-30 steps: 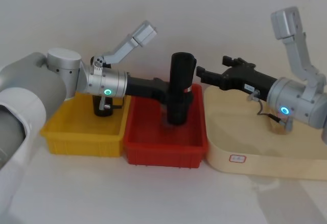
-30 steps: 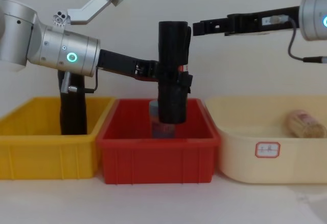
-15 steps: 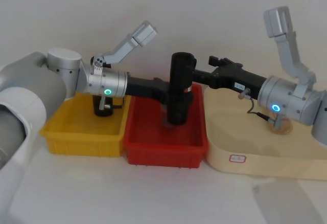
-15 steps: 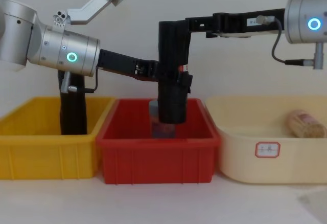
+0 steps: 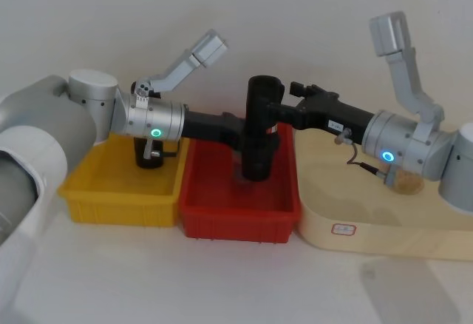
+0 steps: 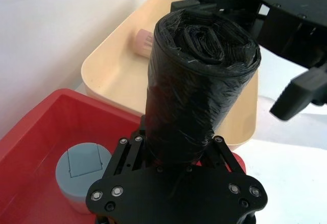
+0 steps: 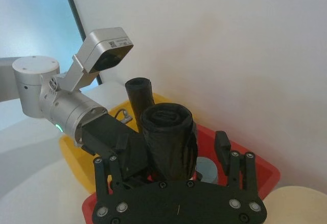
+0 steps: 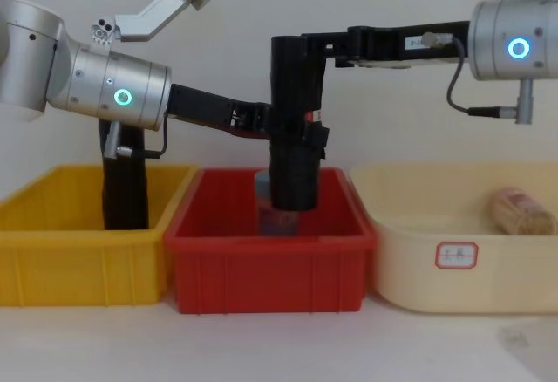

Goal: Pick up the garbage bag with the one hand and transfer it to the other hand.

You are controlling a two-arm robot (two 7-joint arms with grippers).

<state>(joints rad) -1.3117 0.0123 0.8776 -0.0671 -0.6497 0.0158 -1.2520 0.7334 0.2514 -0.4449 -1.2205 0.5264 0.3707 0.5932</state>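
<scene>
Above the red bin (image 5: 235,213), midway along the table (image 5: 222,287), the garbage bag (image 5: 259,124) hangs upright. The left claw (image 8: 295,133) is clamped on it at mid-height.

Change over the last second: the right claw (image 7: 166,150) has advanced from over the cream tray (image 5: 369,228), clear of the roll, until its fingers straddle the roll's upper end. The bag has not shifted. I judge the handover to be at pre-grasp: the receiving claw is placed but not closed, so the left claw must keep holding.

View comparison:
- The chest view gives the heights, with the right claw crossing the roll near its top, above the left claw. It does not settle the finger spacing.
- The right wrist view does: the fingers stand open, with a gap beside the roll.
- The left wrist view adds a grey-lidded jar (image 6: 82,165) in the bin beneath the bag.
</scene>
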